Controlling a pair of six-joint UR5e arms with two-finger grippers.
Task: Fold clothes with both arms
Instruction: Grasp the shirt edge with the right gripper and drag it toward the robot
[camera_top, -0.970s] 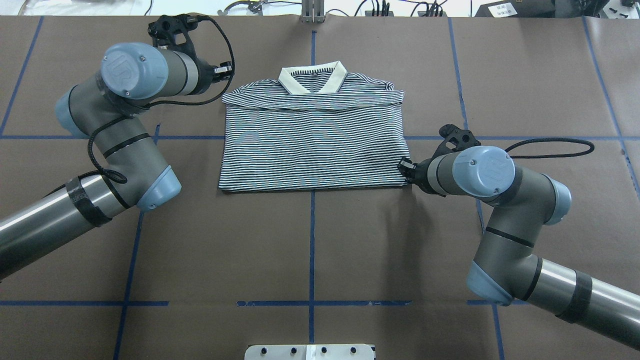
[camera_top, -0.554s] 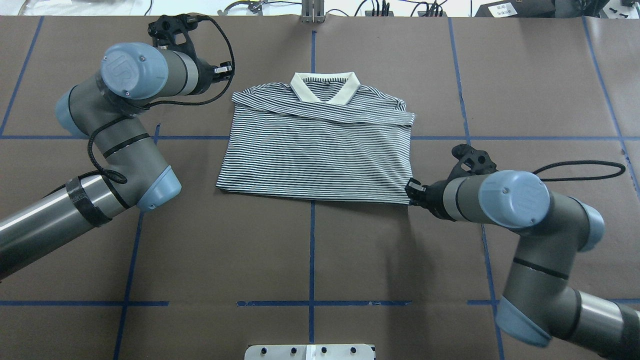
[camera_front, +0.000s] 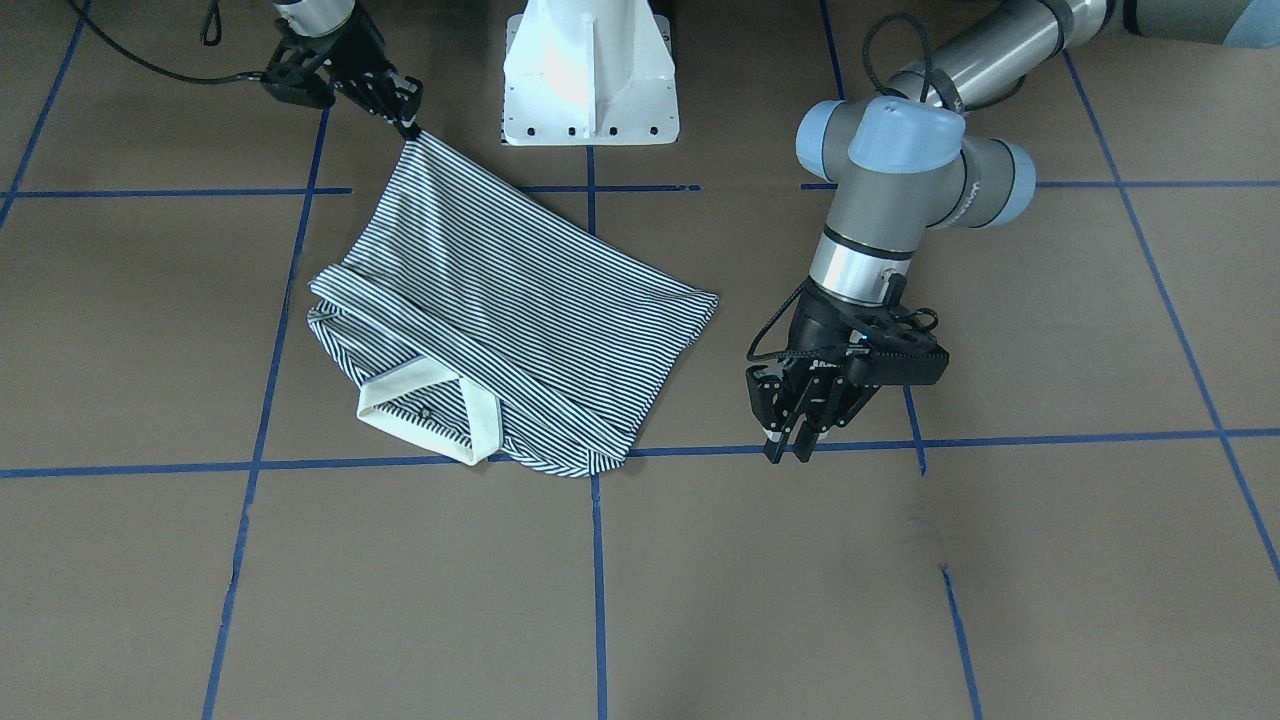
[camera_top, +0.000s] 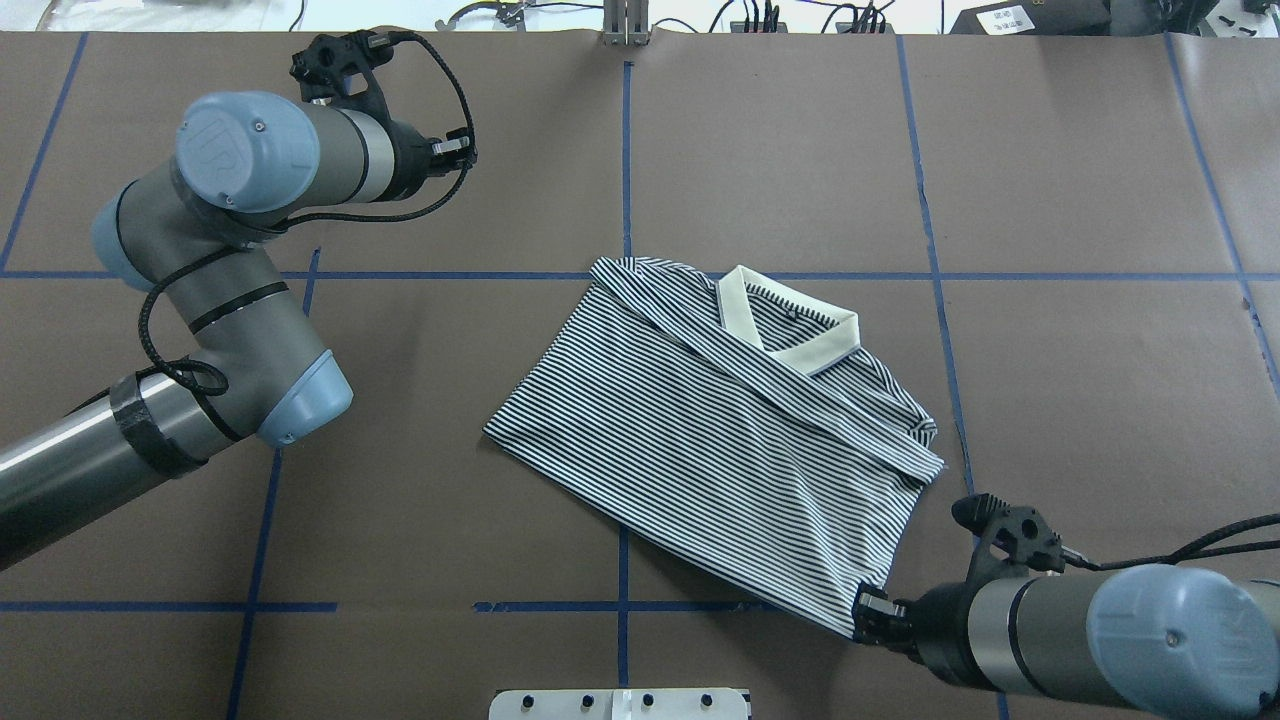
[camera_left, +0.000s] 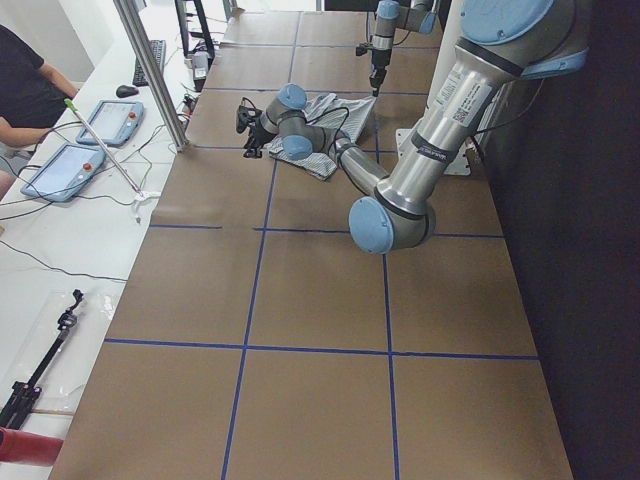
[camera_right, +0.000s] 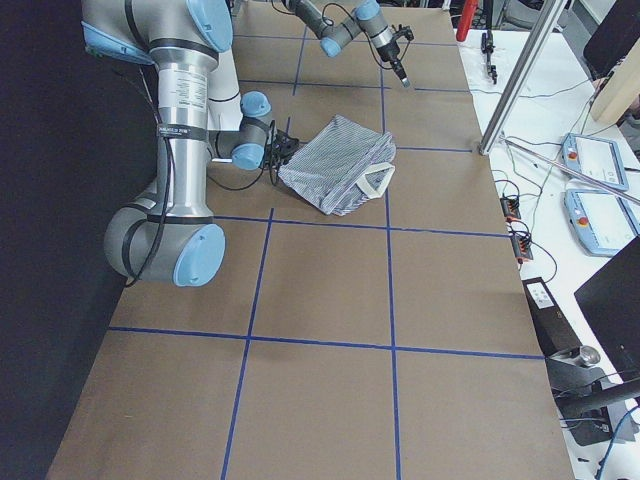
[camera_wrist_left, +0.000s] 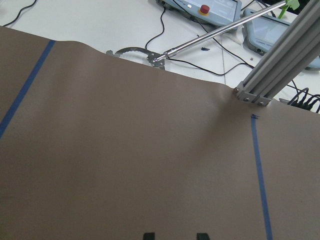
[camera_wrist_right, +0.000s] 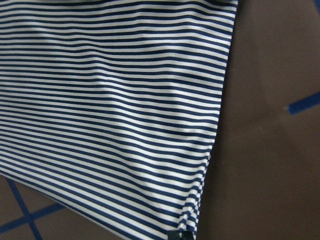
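The striped polo shirt (camera_top: 720, 450) lies folded and skewed on the brown table, its cream collar (camera_top: 790, 335) toward the far right. It also shows in the front view (camera_front: 500, 310) and fills the right wrist view (camera_wrist_right: 125, 100). My right gripper (camera_top: 865, 612) is shut on the shirt's near right corner, close to the table's near edge; the front view shows it (camera_front: 408, 125) pulling that corner taut. My left gripper (camera_top: 468, 155) hangs open and empty over bare table at the far left, well away from the shirt. Its fingertips (camera_wrist_left: 148, 235) show a gap.
The white pedestal base (camera_front: 590, 70) stands at the near middle edge, close to the right gripper. Blue tape lines (camera_top: 624, 150) grid the brown table. An aluminium post (camera_wrist_left: 275, 75) and teach pendants (camera_left: 110, 120) stand beyond the far edge, where a person (camera_left: 30, 90) sits.
My right gripper has pulled the shirt's corner toward the robot and to the right. The shirt slid after it and turned clockwise. My left arm shifted slightly and stayed empty.
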